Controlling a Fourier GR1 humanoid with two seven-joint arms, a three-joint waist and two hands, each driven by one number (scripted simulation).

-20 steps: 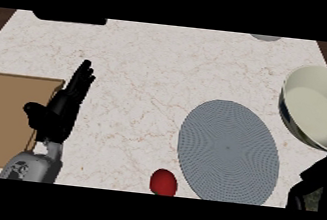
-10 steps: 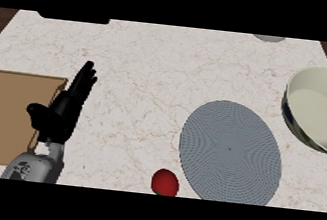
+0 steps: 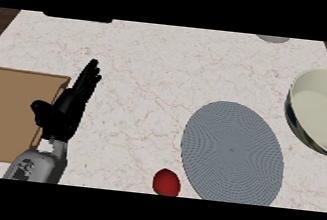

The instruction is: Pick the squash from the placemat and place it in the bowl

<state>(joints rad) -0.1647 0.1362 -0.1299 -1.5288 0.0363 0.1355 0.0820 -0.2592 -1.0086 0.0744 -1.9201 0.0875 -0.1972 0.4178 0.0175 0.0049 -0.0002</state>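
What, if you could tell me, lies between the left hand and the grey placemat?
In the head view, only bare marble counter lies between the left hand and the grey placemat; the red object sits lower, beside the placemat's edge.

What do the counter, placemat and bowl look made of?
Counter: looks like polished marble or stone, off-white with thin brown veins. Placemat: probably woven fabric or vinyl, matte grey-blue with fine concentric ribbing. Bowl: likely glazed ceramic, cream inside with a soft sheen, though coated metal is possible.
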